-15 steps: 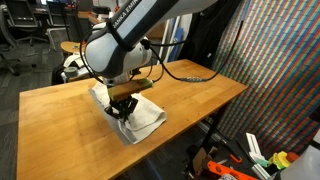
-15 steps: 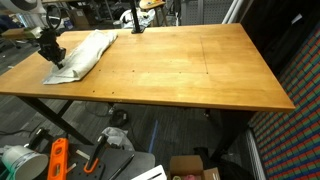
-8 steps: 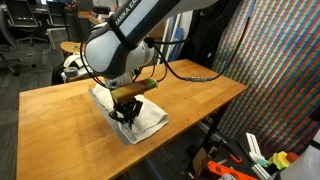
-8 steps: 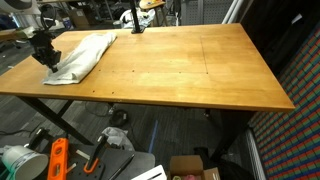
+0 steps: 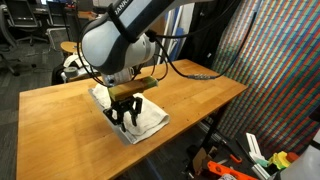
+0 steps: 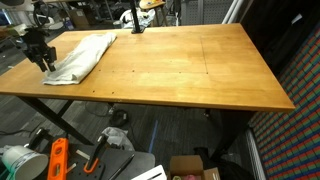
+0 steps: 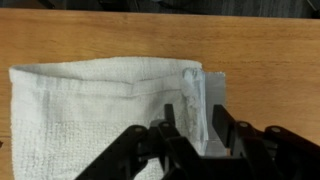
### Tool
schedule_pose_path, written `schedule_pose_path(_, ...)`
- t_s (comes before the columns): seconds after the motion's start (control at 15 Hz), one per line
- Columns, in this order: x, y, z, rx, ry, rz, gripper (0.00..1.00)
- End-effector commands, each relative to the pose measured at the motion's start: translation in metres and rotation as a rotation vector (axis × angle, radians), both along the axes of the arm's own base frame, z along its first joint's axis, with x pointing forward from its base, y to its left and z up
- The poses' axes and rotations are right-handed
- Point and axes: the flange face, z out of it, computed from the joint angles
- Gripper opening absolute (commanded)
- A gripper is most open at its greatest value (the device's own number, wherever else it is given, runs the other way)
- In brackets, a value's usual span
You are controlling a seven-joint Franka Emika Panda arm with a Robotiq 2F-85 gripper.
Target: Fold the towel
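Note:
A white towel (image 5: 143, 123) lies folded over and rumpled on the wooden table (image 5: 200, 95), near one end; it also shows in the exterior view (image 6: 85, 54). My gripper (image 5: 125, 113) hangs just above the towel's edge with its black fingers spread and nothing in them; it also shows in the exterior view (image 6: 42, 60). In the wrist view the towel (image 7: 90, 110) fills the left and middle. Its doubled right edge runs between my open gripper's (image 7: 192, 112) fingers.
The table top (image 6: 180, 70) stretches away from the towel as bare wood. Its edges lie close to the towel on two sides. Black cables (image 5: 185, 72) trail from the arm. Orange tools (image 6: 58, 160) and boxes lie below.
The gripper has lifted a little off the towel and its fingers now stand apart. It has drifted slightly toward the table's end. The towel stays flat.

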Motion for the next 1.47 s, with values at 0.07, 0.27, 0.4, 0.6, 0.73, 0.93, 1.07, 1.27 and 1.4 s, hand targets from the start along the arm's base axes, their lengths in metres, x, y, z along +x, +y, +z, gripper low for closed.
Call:
schedule_pose_path(0.07, 0.012, -0.020, 0.031, 0.010, -0.024, -0.026, 0.84)
schedule_pose_path(0.27, 0.024, -0.047, 0.034, -0.015, 0.006, -0.040, 1.00)
schedule_pose_path(0.4, 0.030, -0.062, 0.031, -0.014, 0.017, -0.046, 1.00)
schedule_pose_path(0.6, 0.035, -0.079, 0.023, 0.016, 0.029, -0.052, 1.00)
schedule_pose_path(0.73, 0.036, -0.086, 0.017, 0.057, 0.020, -0.060, 1.00)
schedule_pose_path(0.93, 0.038, -0.095, 0.010, 0.103, 0.049, -0.068, 1.00)
schedule_pose_path(1.07, 0.039, -0.100, 0.005, 0.129, 0.055, -0.081, 0.74)
schedule_pose_path(1.27, 0.041, -0.108, -0.002, 0.164, 0.065, -0.107, 0.51)
schedule_pose_path(1.4, 0.043, -0.114, -0.005, 0.175, 0.063, -0.124, 0.35)
